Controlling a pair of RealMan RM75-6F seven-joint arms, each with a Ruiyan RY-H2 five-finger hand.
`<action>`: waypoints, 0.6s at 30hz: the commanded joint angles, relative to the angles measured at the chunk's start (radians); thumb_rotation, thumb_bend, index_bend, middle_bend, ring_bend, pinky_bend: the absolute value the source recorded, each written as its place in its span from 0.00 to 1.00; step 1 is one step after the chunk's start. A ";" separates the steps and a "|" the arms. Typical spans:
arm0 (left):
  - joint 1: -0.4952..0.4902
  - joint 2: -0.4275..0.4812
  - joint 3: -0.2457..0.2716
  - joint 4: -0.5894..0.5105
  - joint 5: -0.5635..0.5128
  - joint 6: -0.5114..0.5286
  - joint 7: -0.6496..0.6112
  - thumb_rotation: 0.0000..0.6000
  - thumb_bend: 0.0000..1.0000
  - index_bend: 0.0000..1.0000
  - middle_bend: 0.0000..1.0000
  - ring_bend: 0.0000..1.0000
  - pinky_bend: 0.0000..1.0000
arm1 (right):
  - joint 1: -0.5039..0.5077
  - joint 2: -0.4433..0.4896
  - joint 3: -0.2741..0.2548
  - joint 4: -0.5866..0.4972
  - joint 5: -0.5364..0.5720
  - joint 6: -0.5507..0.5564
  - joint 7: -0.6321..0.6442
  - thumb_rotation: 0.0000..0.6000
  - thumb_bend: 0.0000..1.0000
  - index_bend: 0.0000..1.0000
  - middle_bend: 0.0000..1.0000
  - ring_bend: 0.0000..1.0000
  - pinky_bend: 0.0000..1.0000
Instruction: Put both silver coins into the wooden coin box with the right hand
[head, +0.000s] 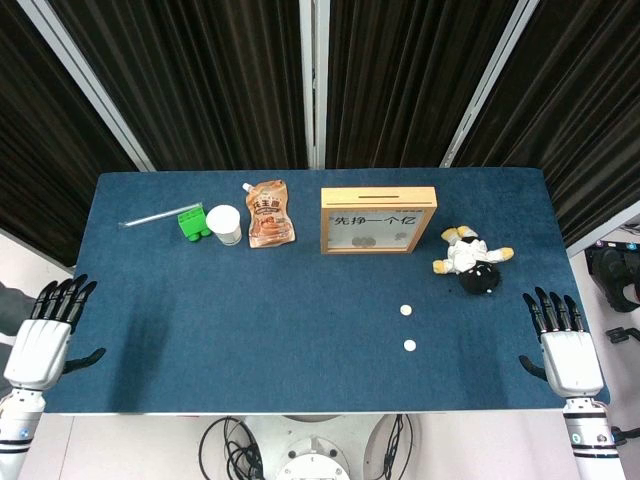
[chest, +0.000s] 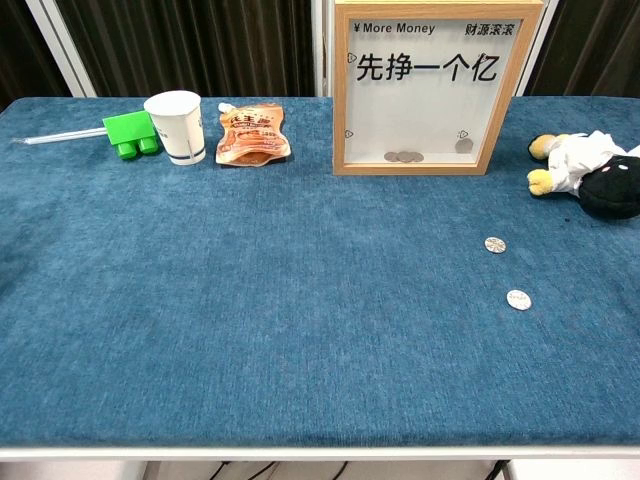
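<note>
Two silver coins lie flat on the blue cloth right of centre: the farther coin (head: 406, 310) (chest: 495, 244) and the nearer coin (head: 409, 345) (chest: 518, 299). Behind them stands the wooden coin box (head: 378, 220) (chest: 434, 88), glass-fronted, with a slot on top and a few coins inside. My right hand (head: 565, 345) is held open above the table's right front edge, fingers spread, well right of the coins. At the left front edge, my left hand (head: 45, 335) is open too. Neither hand appears in the chest view.
A plush toy (head: 472, 262) (chest: 590, 172) lies right of the box. At the back left are an orange snack pouch (head: 269, 213) (chest: 252, 133), a white paper cup (head: 225, 224) (chest: 177, 125), a green block (head: 191, 222) (chest: 131, 134) and a thin straw (head: 150, 217).
</note>
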 joint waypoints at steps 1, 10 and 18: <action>0.001 0.001 0.000 -0.003 0.000 0.001 0.002 1.00 0.03 0.04 0.00 0.00 0.00 | -0.003 0.000 0.002 0.001 -0.007 0.001 0.002 1.00 0.06 0.00 0.00 0.00 0.00; 0.005 0.000 0.006 -0.009 0.006 0.005 0.008 1.00 0.03 0.04 0.00 0.00 0.00 | 0.000 -0.011 0.001 0.013 -0.050 -0.005 0.011 1.00 0.06 0.00 0.00 0.00 0.00; 0.004 -0.006 0.004 -0.003 0.004 0.002 0.001 1.00 0.03 0.04 0.00 0.00 0.00 | 0.060 -0.054 -0.020 0.028 -0.148 -0.066 -0.010 1.00 0.08 0.00 0.00 0.00 0.00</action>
